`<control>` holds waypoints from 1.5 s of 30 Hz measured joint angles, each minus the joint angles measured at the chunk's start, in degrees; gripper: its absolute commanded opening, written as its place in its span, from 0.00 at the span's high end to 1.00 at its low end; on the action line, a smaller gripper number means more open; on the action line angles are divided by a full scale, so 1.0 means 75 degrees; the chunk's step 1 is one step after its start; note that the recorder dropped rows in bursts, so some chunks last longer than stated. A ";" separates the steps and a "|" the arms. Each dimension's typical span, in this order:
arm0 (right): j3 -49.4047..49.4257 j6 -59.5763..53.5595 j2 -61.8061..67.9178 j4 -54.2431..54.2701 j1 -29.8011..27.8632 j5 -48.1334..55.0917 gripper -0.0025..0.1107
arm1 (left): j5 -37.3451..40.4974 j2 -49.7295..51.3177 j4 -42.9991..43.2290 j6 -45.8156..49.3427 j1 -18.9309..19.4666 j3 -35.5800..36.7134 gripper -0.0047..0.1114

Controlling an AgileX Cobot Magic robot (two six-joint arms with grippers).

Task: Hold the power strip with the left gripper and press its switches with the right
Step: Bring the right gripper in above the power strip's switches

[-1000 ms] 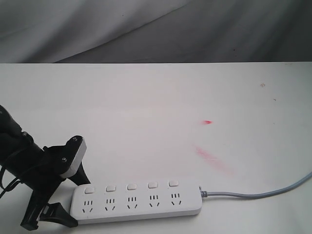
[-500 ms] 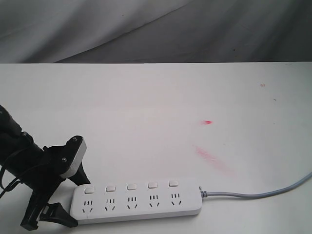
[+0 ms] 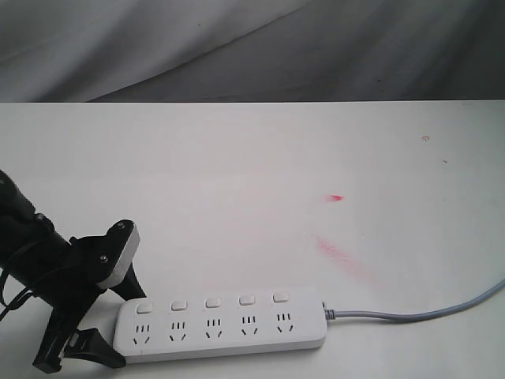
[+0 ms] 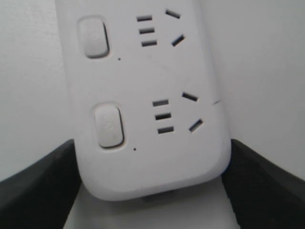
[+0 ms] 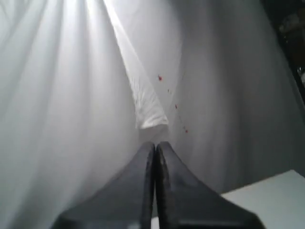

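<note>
The white power strip (image 3: 225,322) lies flat near the table's front edge, its grey cord (image 3: 426,313) running off to the right. Five square switches (image 3: 213,302) sit in a row above the sockets. My left gripper (image 3: 129,328) is shut on the strip's left end, one black finger behind it and one in front. In the left wrist view the fingers (image 4: 38,191) press both sides of the power strip's (image 4: 143,86) rounded end, with two switches (image 4: 108,125) showing. My right gripper (image 5: 156,144) is shut on nothing, raised and facing the curtain; the exterior view does not show it.
The white table (image 3: 237,174) carries a small red spot (image 3: 337,197) and a faint red smear (image 3: 339,257) right of the middle. A grey curtain (image 3: 237,47) hangs behind the table's far edge. A corner of the table (image 5: 271,195) shows below the right gripper.
</note>
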 measured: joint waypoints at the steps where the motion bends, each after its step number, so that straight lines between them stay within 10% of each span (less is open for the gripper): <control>1: -0.0413 -0.0161 0.0492 -0.0120 0.0000 0.0368 0.98 | 0.0000 0.0000 0.0000 0.0000 0.0000 0.0000 0.60; 19: -0.7275 -0.5965 0.6543 0.1612 0.0000 0.7410 0.98 | 0.0000 0.0000 0.0004 0.0000 0.0000 0.0000 0.60; 45: -0.7606 -1.0917 1.1182 0.3793 0.2830 0.8084 0.98 | 0.0000 0.0000 0.0018 0.0000 0.0000 0.0000 0.60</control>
